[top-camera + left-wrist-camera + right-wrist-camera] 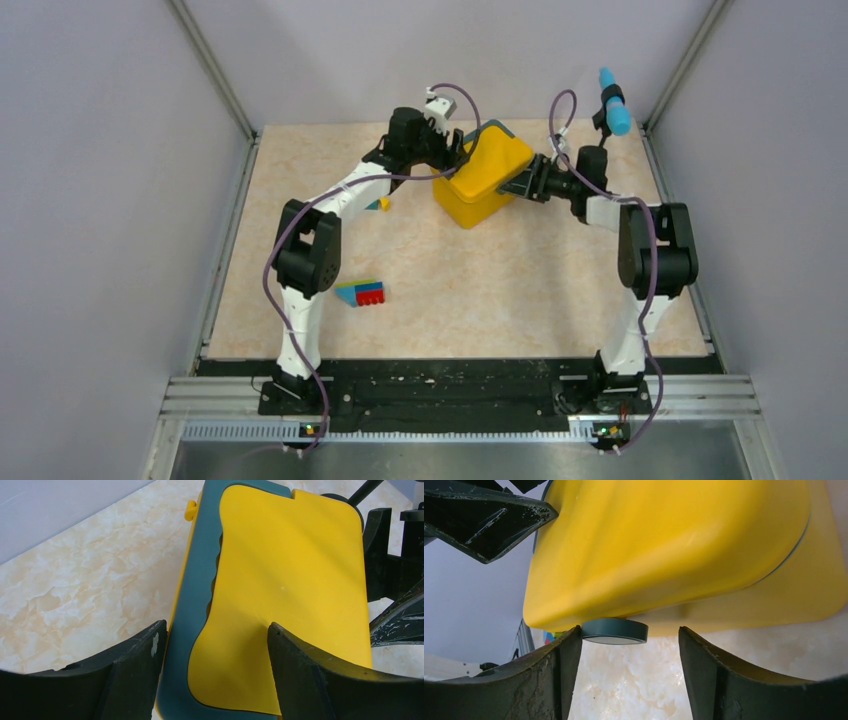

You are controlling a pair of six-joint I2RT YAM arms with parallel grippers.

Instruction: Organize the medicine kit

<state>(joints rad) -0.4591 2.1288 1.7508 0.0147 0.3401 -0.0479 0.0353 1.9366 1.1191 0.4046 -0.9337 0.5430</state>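
The yellow medicine kit (485, 178) sits at the back middle of the table, its lid tilted. My left gripper (462, 152) is at its back left edge, jaws open. In the left wrist view the open gripper (215, 645) spans the yellow lid (290, 580) and a dark teal band (195, 605) along its side. My right gripper (522, 184) is at the kit's right side, open. In the right wrist view the gripper (630, 645) sits below the yellow body (674, 545). Its left finger (566, 655) touches a dark teal round knob (614, 630).
A multicoloured toy block (362, 293) lies at the front left of the mat. A small yellow and blue piece (383, 203) lies by the left arm. A blue cylinder (615, 108) stands at the back right corner. Grey walls close in three sides.
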